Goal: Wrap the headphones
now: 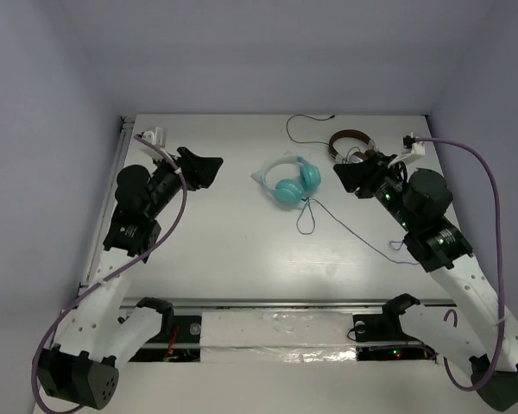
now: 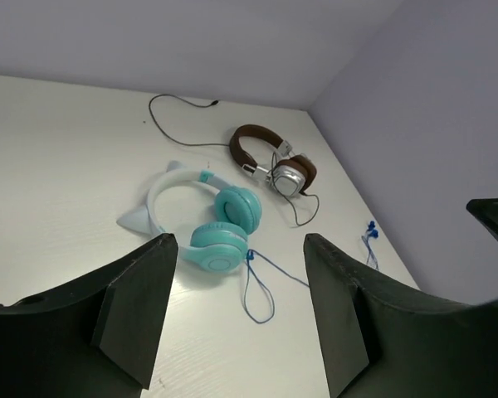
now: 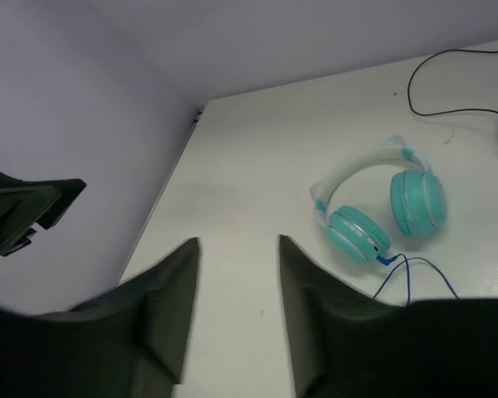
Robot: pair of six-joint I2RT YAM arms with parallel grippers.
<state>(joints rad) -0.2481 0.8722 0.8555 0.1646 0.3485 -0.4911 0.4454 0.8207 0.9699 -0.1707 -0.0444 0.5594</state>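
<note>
The teal headphones (image 1: 289,181) with a white eared headband lie flat near the table's far middle. They also show in the left wrist view (image 2: 207,224) and in the right wrist view (image 3: 378,203). Their thin blue cable (image 1: 354,228) loops below the cups and runs right toward a blue tip (image 1: 397,247). My left gripper (image 1: 209,166) is open and empty, held up left of the headphones. My right gripper (image 1: 345,175) is open and empty, held up right of them.
Brown-and-silver headphones (image 1: 350,142) lie at the far right, partly behind my right gripper, with a dark cable (image 1: 306,125) curling toward the back edge. They also show in the left wrist view (image 2: 274,162). Purple walls enclose the table on three sides.
</note>
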